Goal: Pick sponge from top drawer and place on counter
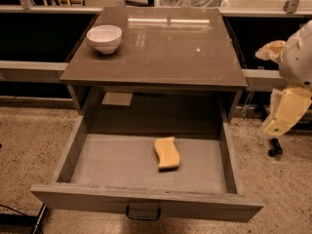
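Note:
The pale-yellow sponge (pixel 167 153) lies flat on the grey bottom of the pulled-out top drawer (pixel 112 160), right of its middle. The drawer's dark pull handle (pixel 143 212) shows on its front. The glossy grey-brown counter (pixel 161 48) sits above the drawer. My yellowish gripper (pixel 283 115) hangs at the right edge of the view, beside the cabinet, level with the counter's front edge. It is well right of the sponge and higher than it, and touches nothing.
A white bowl (pixel 104 38) stands on the counter's left side. A pale flat sheet (pixel 117 99) lies in the cavity behind the drawer. A grey rail (pixel 29 72) runs behind the cabinet. Speckled floor (pixel 29 135) surrounds it.

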`<state>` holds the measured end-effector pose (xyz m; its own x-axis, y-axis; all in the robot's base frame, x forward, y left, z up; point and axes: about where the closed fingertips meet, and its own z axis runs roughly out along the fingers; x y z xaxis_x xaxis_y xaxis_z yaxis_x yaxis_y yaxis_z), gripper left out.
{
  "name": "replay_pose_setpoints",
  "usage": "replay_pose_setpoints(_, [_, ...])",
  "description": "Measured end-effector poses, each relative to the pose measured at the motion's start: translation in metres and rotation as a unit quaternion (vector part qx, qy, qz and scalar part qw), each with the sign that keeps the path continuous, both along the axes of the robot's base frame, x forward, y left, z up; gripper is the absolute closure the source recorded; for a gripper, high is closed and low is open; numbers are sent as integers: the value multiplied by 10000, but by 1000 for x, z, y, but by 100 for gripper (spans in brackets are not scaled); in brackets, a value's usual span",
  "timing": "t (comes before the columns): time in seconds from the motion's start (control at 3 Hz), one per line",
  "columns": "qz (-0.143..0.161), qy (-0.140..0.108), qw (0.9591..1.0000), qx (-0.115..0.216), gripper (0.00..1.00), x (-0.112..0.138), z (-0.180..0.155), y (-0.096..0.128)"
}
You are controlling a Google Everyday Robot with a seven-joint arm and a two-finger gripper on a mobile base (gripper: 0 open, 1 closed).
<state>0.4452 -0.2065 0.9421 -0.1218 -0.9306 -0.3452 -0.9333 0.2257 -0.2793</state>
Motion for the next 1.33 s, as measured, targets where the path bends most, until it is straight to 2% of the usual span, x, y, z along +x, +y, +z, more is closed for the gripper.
replay_pose_setpoints(0.33, [318,336,9983,356,0,7,-66,24])
replay_pose_setpoints(0.67, [476,422,9976,275,0,-12,-105,22])
replay_pose_setpoints(1.0, [517,441,9972,299,0,-7,-108,24])
replay_pose_setpoints(1.33, [738,547,9949,426,0,19,-125,34])
